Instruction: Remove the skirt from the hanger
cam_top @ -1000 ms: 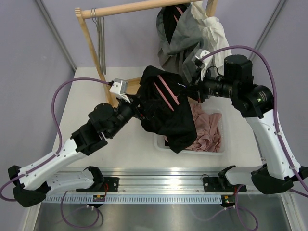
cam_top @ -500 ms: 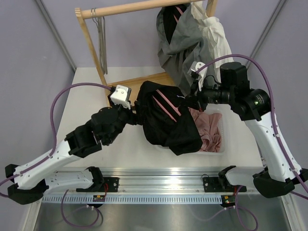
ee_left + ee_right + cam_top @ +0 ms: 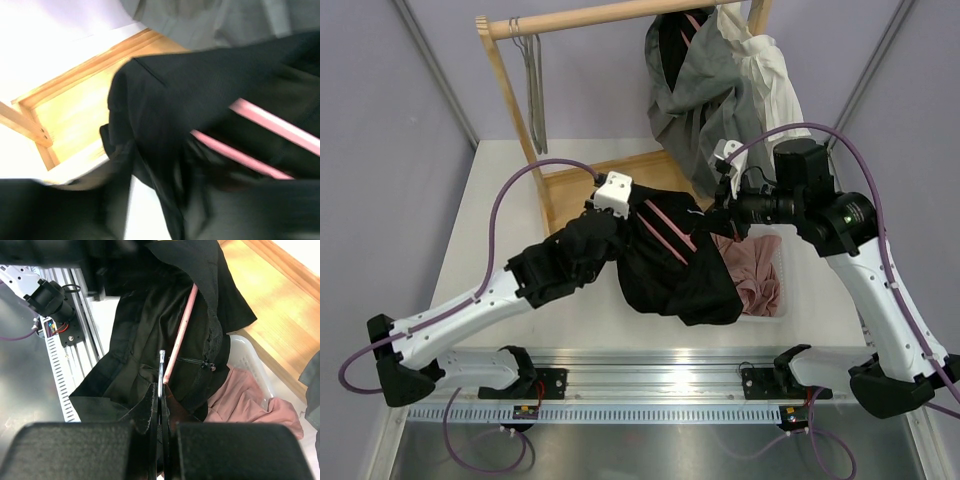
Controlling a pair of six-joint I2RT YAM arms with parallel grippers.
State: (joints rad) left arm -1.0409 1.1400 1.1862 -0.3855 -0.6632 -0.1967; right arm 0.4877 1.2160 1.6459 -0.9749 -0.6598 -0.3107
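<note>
The black skirt [image 3: 670,265] hangs on a pink-barred hanger [image 3: 665,228] above the table, between my two arms. My right gripper [image 3: 720,212] is shut on the hanger's metal hook [image 3: 161,372], with the skirt [image 3: 145,340] draped below it. My left gripper [image 3: 610,215] is pressed against the skirt's left edge. In the left wrist view the picture is blurred. A fold of the skirt [image 3: 165,115] runs down between the dark fingers of the left gripper [image 3: 165,200]. The pink hanger [image 3: 270,125] crosses to the right. Whether those jaws grip the cloth is unclear.
A white basket [image 3: 768,310] holding a pink garment [image 3: 755,275] sits under the skirt's right side. Behind stands a wooden rack [image 3: 510,90] with grey and white clothes [image 3: 720,80] and bare hangers [image 3: 530,90]. Its wooden base [image 3: 75,110] lies beside the left gripper.
The left arm moved down onto the skirt's left edge, and its jaws narrowed. The skirt and right gripper sank slightly towards the table.
</note>
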